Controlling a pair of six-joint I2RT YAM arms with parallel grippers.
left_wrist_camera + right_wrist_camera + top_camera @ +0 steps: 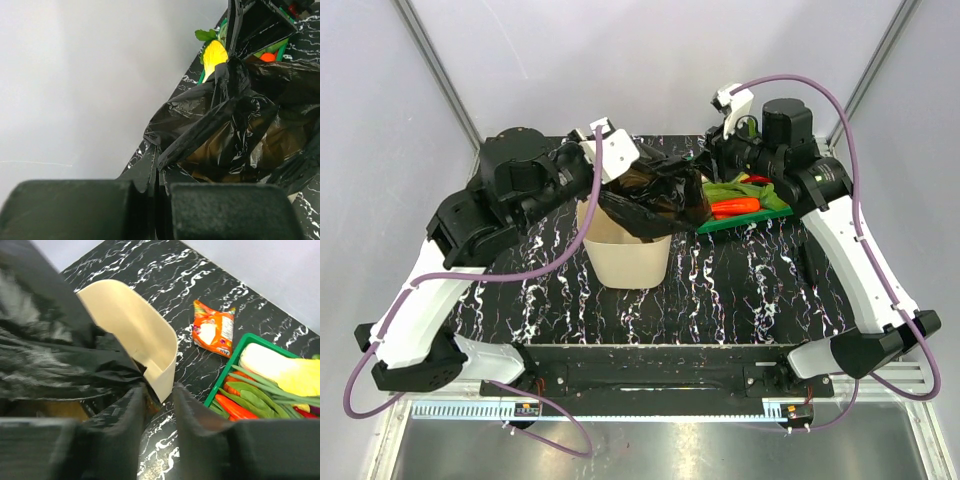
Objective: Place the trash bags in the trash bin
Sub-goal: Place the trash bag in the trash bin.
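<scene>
A black bag (655,200) is pinched in the closed left gripper (159,172) and draped over the cream bin (625,258); its far edge is beside the right gripper's (159,399) parted fingers; vegetables lie in a green tray (745,222).

The top camera looks down over the counter (740,290), while both close wrist views share the trash bag (225,125) and trash bin (135,330).

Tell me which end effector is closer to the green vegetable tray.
The right. The right end effector sits just beyond the green vegetable tray's far-left corner, while the left end effector is farther left, above the trash bin, clamped on the trash bag.
</scene>
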